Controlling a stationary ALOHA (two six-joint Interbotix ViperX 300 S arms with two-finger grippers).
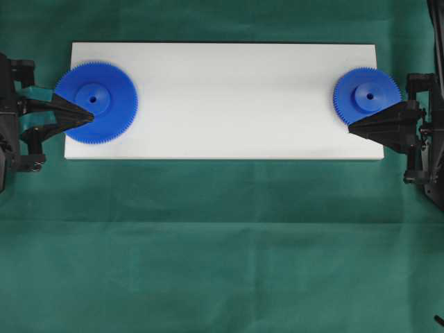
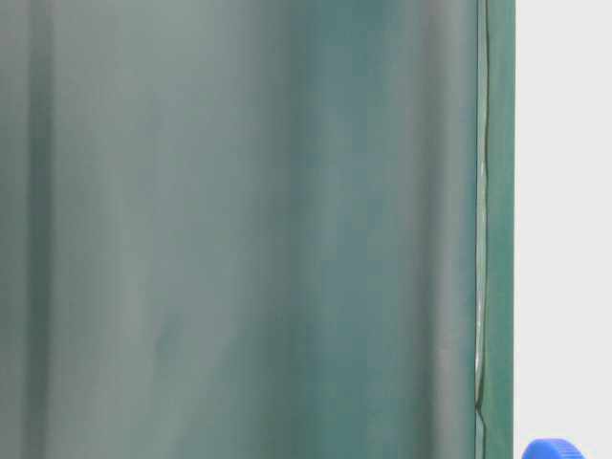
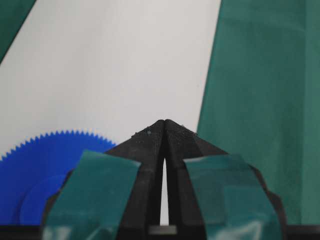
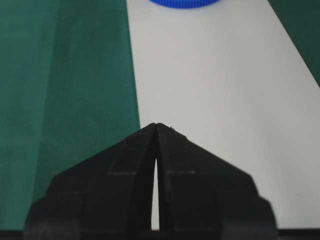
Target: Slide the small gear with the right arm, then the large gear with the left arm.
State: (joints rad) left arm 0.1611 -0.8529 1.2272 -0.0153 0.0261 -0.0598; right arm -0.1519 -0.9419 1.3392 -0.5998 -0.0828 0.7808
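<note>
The large gear (image 1: pixel 96 102), a wide blue toothed disc with a round hub, lies on the left end of the white board (image 1: pixel 236 97). My left gripper (image 1: pixel 89 115) is shut, and its black tip overlaps the gear's front-left part just below the hub. In the left wrist view the large gear (image 3: pixel 45 160) shows left of the closed left gripper (image 3: pixel 164 122). The small gear (image 1: pixel 368 96) lies on the board's right end. My right gripper (image 1: pixel 351 126) is shut, with its tip at the gear's front-left rim. In the right wrist view the right gripper (image 4: pixel 157 125) points along the board toward the large gear (image 4: pixel 182 2).
Green cloth (image 1: pixel 222 243) covers the table around the board. The board's middle lies bare between the two gears. A blue gear edge (image 2: pixel 553 448) shows in the table-level view; I cannot tell which gear it is.
</note>
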